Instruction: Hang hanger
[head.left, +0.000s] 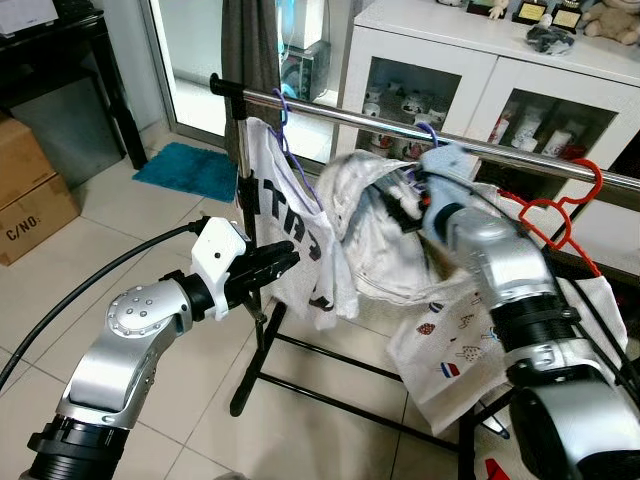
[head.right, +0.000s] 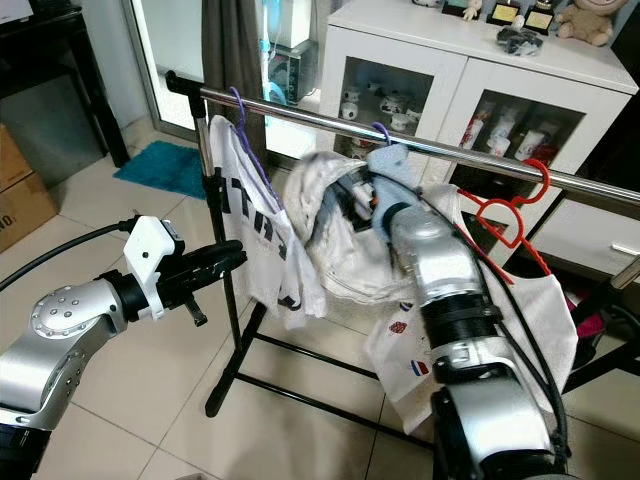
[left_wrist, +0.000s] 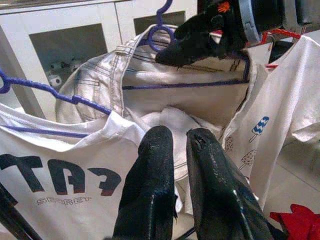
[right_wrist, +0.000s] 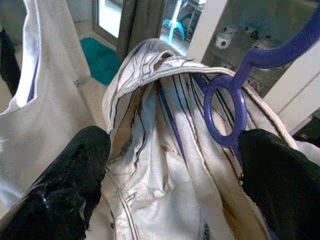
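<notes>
While my right gripper (right_wrist: 165, 175) has its two black fingers spread wide apart, with nothing squeezed between them, the purple hanger (right_wrist: 227, 107) sits right in that gap. One finger is by the shirt collar and the other is touching the neck of the hanger, just under its little ring. My left gripper (left_wrist: 175, 150) has its fingers pressed close together, holding nothing. It points at the white shirt with black letters (head.left: 290, 230) and hangs just in front of it.

The purple hanger carries a crumpled striped shirt (head.left: 365, 225). Its hook (head.left: 428, 130) looks like it is already over the silver rail (head.right: 300, 112), but my arm blocks part of it, so I can't be sure it sits all the way on.

I think the job is nearly done. To do this bit well, I would check the hook first. If it is only half on, I would nudge the neck up and over with the open fingers, slowly, so the shirt does not slide off. Then I would pull the right gripper straight back and a little down, so a finger does not catch the ring or the collar and drag the hanger off again.

The red hanger (head.left: 560, 205) with the ice-cream shirt (head.left: 450, 350) hangs just beside my arm. I must not bump it. My left gripper should stay out of the way.
</notes>
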